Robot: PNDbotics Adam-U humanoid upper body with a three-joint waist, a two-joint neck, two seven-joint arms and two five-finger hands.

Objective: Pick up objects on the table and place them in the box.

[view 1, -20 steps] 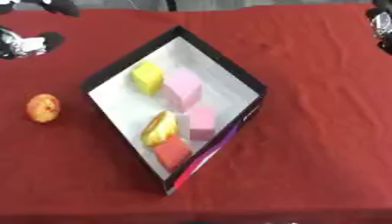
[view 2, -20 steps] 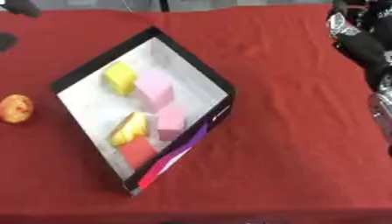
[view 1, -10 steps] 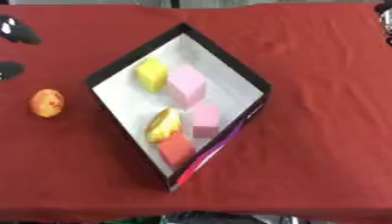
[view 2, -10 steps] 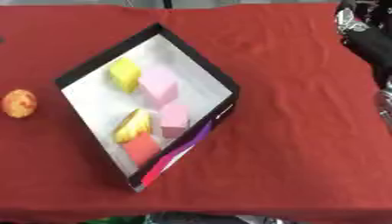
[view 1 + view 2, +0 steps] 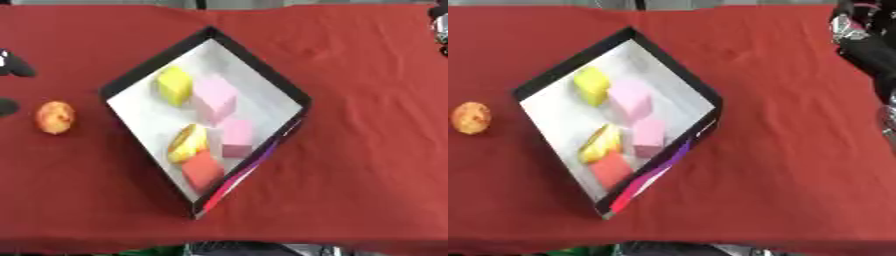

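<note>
Leftward, orange ball [image 5: 54, 117], box [image 5: 140, 107] apart

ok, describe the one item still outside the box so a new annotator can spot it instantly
Start from the black-rimmed box with the white floor, sitting diamond-wise in the middle of the red tablecloth. Look to its left, on the bare cloth near the table's left edge: a small round orange-yellow object lies there, apart from the box. It is the only loose item on the cloth; the yellow, pink and red pieces are all inside.
</note>
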